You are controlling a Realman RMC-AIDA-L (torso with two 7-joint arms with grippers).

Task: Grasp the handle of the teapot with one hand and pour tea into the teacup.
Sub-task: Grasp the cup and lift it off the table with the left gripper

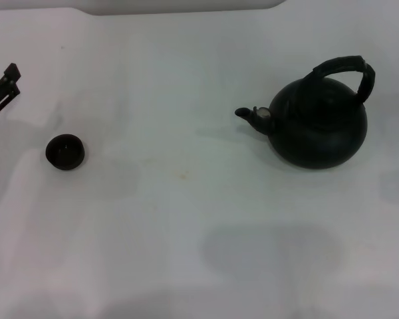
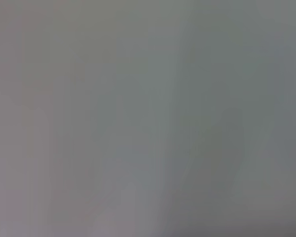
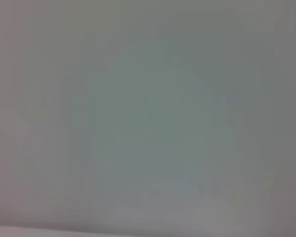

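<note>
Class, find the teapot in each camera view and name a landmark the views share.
Head view: the teapot stands right of centre, spout toward the teacup.
Left wrist view: not in it.
Right wrist view: not in it.
Shared landmark: only the plain white table.

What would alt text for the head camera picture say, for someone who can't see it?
A round black teapot stands upright on the right of a white table, its arched handle untouched and its spout aimed at a tiny dark teacup far to the left. The left gripper just shows at the left edge.
</note>
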